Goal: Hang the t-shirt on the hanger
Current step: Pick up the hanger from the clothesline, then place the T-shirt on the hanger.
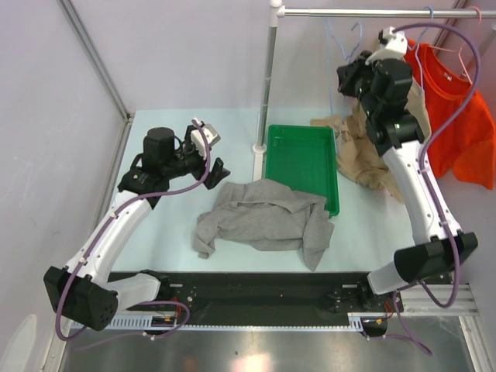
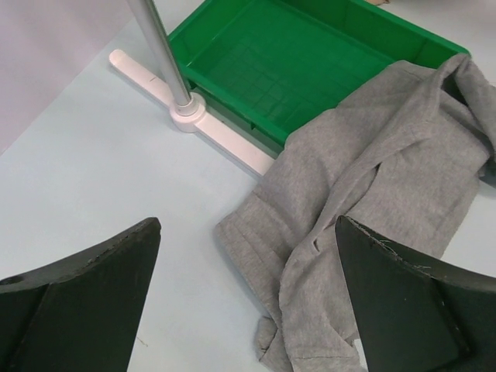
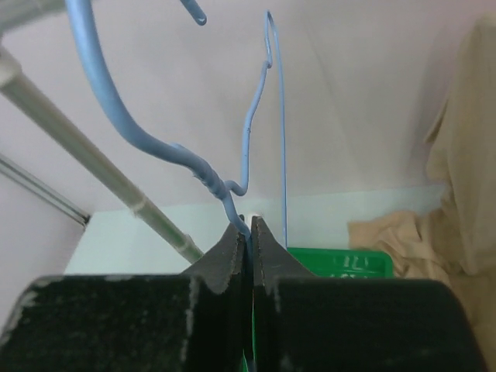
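The grey t-shirt lies crumpled on the table in front of the green tray; it also shows in the left wrist view. My left gripper is open and empty, hovering just left of the shirt's upper left edge, and the cloth lies below and between its fingertips. My right gripper is raised near the rail and shut on the pale-blue wire hanger. In the right wrist view its jaws pinch the wire just under the hanger's twisted neck.
A green tray stands mid-table. The rack pole rises from a white foot left of it. A tan shirt is heaped at the right. An orange-red t-shirt hangs at the far right.
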Controlling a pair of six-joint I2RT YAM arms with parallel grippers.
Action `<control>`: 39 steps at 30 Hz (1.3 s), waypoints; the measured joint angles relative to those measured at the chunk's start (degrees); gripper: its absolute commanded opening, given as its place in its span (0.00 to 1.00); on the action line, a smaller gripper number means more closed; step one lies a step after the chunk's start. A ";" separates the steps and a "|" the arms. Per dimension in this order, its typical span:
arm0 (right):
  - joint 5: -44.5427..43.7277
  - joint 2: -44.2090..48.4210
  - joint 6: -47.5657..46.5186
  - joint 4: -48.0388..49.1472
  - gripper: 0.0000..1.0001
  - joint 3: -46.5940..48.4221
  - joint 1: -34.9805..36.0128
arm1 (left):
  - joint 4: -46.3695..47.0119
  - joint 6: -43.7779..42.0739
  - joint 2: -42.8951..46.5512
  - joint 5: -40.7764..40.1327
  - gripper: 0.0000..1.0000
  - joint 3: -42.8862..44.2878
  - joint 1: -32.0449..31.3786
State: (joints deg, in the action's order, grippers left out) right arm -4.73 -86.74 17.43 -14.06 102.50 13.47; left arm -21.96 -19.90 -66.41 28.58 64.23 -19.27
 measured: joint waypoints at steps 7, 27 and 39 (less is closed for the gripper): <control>6.43 13.40 -8.02 -3.34 0.00 -15.26 0.00 | -1.77 -1.62 -0.26 6.32 1.00 0.11 0.00; 43.28 9.70 -57.37 -54.99 0.00 -9.33 4.09 | -9.92 -28.81 -13.55 16.33 0.70 -7.45 -0.11; 42.86 3.54 -66.51 -62.05 0.00 -8.28 10.86 | -5.03 -35.80 -20.41 13.68 0.70 -10.12 -1.38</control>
State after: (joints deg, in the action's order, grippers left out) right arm 38.13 -83.20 -49.08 -76.12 94.21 24.34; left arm -26.98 -55.70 -86.83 42.26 54.11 -20.64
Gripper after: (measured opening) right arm 0.033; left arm 0.712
